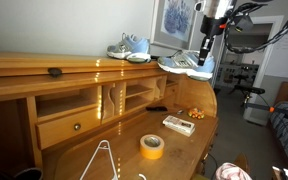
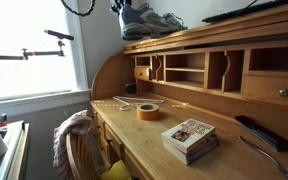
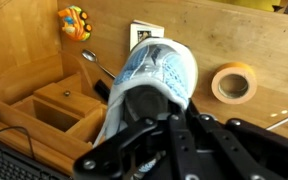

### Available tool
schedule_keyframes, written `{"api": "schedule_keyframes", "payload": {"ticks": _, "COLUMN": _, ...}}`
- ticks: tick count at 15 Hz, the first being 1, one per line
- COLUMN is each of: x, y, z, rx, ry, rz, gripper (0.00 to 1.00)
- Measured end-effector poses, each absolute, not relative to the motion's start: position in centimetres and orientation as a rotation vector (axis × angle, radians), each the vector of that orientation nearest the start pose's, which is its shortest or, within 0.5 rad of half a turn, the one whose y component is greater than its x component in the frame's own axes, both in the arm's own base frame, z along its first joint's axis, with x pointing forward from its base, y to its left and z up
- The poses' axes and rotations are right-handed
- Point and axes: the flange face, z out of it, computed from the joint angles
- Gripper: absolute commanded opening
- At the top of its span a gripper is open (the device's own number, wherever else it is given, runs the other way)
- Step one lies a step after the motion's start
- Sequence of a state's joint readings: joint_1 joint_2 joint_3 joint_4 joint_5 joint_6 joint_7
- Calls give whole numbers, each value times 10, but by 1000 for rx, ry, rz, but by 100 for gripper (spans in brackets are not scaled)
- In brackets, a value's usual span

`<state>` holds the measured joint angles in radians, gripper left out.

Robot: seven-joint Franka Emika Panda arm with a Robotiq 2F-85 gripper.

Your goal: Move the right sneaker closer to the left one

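End effector (image 1: 204,50) clenched on the right sneaker (image 1: 187,63), transport step in hand; next, carry toward the left one (image 1: 129,47), release just beside it.

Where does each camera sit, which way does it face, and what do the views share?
Exterior view: in front of the desk, slightly above it, facing it; shows the gripper holding the right sneaker near the left one.
Exterior view: raised above the desk surface, facing along it toward the window; the robot's gripper and cables show at the top.
Wrist view: looks down past the gripper at the held sneaker and the desk.
Shared: the yellow tape roll appears in all three.
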<state>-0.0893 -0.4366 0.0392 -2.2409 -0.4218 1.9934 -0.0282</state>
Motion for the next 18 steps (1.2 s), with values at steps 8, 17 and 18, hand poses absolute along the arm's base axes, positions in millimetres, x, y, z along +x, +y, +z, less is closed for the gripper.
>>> {"api": "schedule_keyframes", "payload": {"ticks": 8, "x": 453, "y": -46, "z": 620, "rx": -3537, "ry": -252, "rz": -486, "gripper": 9}}
{"api": "schedule_keyframes", "payload": {"ticks": 17, "x": 456, "y": -47, "z": 618, "rx": -3537, "ry": -254, "rz": -474, "gripper": 9}}
{"api": "schedule_keyframes", "payload": {"ticks": 18, "x": 456, "y": -47, "z": 618, "rx": -3537, "ry": -254, "rz": -474, "gripper": 9}}
